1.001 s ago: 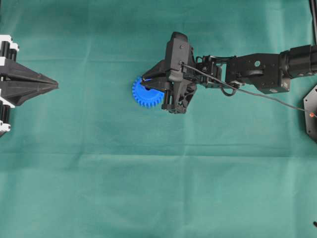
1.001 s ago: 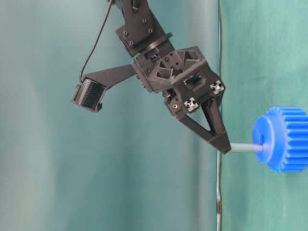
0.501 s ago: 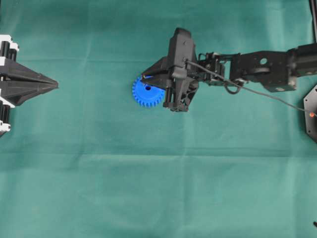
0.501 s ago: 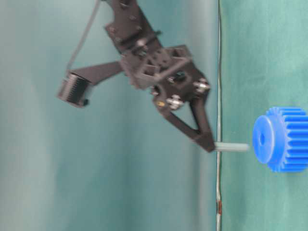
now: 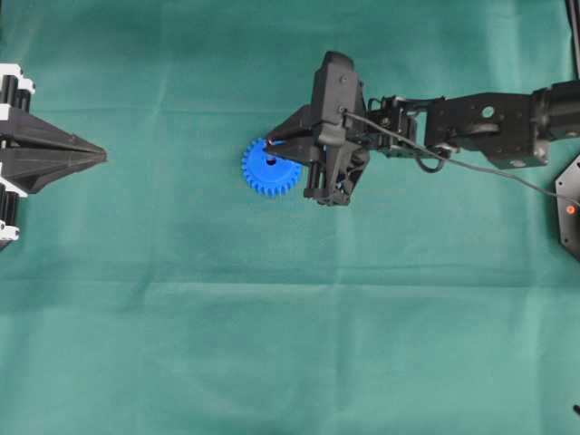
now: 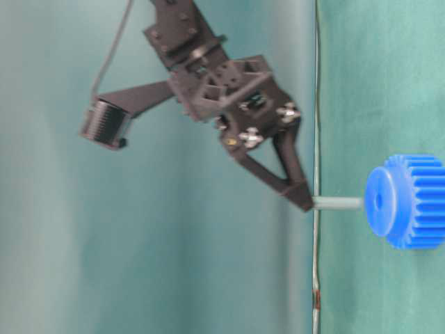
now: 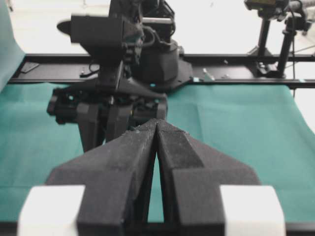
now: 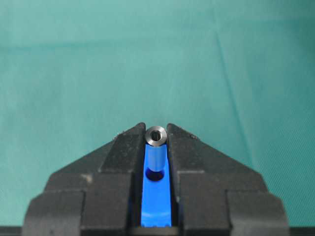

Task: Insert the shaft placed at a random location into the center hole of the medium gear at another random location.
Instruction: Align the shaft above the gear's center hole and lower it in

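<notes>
Right claw (image 6: 306, 202) stayed clamped on pin (image 6: 337, 203). Pin tip, at gear (image 6: 407, 202) face beside hole (image 6: 378, 201) a second ago, pulled clear, then edged back near. Insertion not done; retry likely. Left claw (image 7: 156, 129) closed, empty.

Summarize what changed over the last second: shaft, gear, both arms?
The right gripper, shut on the shaft, pulled back from the medium gear: a second ago the shaft tip sat at the gear's face, beside the center hole; now it stands just outside, in line with it. In the overhead view the gripper shifted slightly right. The gear and the shut left gripper stayed put.
</notes>
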`<state>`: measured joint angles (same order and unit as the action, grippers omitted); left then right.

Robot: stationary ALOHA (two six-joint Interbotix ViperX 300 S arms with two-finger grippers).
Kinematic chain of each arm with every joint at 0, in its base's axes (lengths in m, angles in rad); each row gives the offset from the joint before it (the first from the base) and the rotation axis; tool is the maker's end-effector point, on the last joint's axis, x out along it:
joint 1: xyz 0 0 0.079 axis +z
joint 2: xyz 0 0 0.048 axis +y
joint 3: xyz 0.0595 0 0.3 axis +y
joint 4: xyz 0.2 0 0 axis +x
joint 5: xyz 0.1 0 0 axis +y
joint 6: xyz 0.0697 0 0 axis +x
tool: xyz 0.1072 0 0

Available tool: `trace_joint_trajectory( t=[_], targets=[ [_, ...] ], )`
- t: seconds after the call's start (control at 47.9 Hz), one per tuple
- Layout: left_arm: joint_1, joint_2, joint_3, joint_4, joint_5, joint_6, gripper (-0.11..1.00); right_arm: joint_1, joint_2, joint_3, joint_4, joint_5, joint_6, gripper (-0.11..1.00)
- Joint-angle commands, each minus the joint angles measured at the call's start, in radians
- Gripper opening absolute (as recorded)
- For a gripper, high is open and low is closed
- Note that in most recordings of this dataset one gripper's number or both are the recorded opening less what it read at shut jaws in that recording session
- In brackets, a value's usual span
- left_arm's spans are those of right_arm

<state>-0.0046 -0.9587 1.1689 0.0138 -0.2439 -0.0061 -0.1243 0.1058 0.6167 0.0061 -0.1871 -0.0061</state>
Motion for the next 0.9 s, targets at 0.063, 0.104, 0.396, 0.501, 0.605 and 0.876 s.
trace_joint_trajectory(
  t=[0.063,0.104,0.396,0.501,0.605,0.876],
  targets=[
    [-0.002,0.008,-0.012,0.002,-0.005,0.000,0.00,0.002,0.017,-0.014,0.005,-0.017,-0.003,0.13],
    [-0.002,0.008,-0.012,0.002,-0.005,0.000,0.00,0.002,0.026,-0.014,0.006,-0.025,-0.003,0.13],
    [0.000,0.009,-0.012,0.003,-0.005,0.000,0.00,0.002,0.049,-0.011,0.009,-0.044,-0.003,0.13],
    [-0.002,0.009,-0.012,0.002,-0.005,0.000,0.00,0.002,0.055,-0.011,0.009,-0.044,-0.003,0.13],
    [-0.002,0.008,-0.012,0.002,-0.005,0.000,0.00,0.002,0.066,-0.012,0.009,-0.049,-0.003,0.13],
    [-0.002,0.009,-0.012,0.003,-0.005,0.000,0.00,0.002,0.087,-0.015,0.012,-0.055,-0.002,0.13]
  ],
)
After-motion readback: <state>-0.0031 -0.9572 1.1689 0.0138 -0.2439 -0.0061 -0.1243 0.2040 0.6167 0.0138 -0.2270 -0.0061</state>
